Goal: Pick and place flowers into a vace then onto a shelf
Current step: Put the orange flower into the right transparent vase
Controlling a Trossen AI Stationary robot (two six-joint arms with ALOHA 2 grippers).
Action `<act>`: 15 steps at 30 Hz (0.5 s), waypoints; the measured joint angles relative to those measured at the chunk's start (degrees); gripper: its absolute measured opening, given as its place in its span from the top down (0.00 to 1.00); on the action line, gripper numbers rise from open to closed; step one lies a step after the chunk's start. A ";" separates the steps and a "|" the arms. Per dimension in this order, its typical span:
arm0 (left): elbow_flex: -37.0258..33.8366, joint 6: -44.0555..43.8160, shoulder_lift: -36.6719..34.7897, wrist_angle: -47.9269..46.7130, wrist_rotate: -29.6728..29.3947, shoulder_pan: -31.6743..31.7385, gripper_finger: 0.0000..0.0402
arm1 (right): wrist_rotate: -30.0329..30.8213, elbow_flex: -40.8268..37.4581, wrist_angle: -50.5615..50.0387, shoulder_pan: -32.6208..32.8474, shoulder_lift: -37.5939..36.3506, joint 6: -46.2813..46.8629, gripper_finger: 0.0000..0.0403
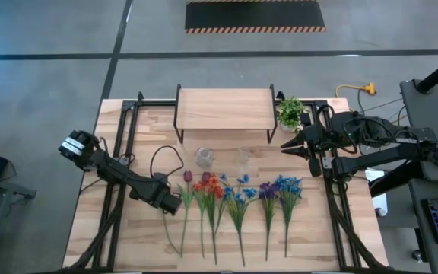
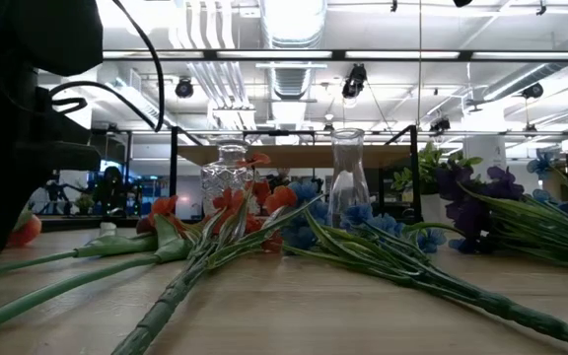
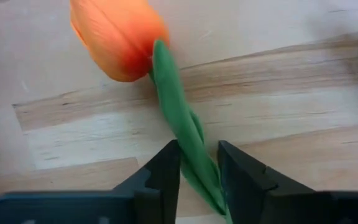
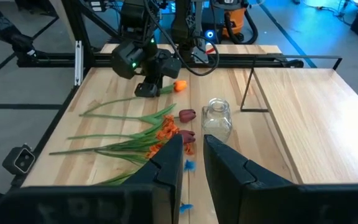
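My left gripper (image 3: 197,171) is closing around the green stem of an orange tulip (image 3: 118,37), its head lying just ahead on the table (image 3: 303,93); my right gripper (image 4: 192,155) waits, fingers parted.

flowers (image 2: 215,247) lie on table (image 2: 294,316) before two glass vases (image 2: 347,177).

Legible text, labels, brands, numbers, signs: none. No readable marking on the table (image 1: 128,228), the shelf (image 1: 224,108), the vases, the flowers (image 1: 238,194) or either arm. Only sign-like item: a dark floor mat (image 1: 255,15) edged with diagonal hazard stripes, bearing no words.
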 joint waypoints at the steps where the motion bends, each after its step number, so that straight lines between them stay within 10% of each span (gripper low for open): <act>1: -0.02 0.00 0.02 -0.07 0.00 0.00 0.80 | 0.00 0.00 0.01 0.00 0.00 0.00 0.86; 15: 0.16 0.59 -0.06 -0.56 -0.28 0.00 0.91 | 0.00 0.00 0.01 0.00 0.00 0.06 0.86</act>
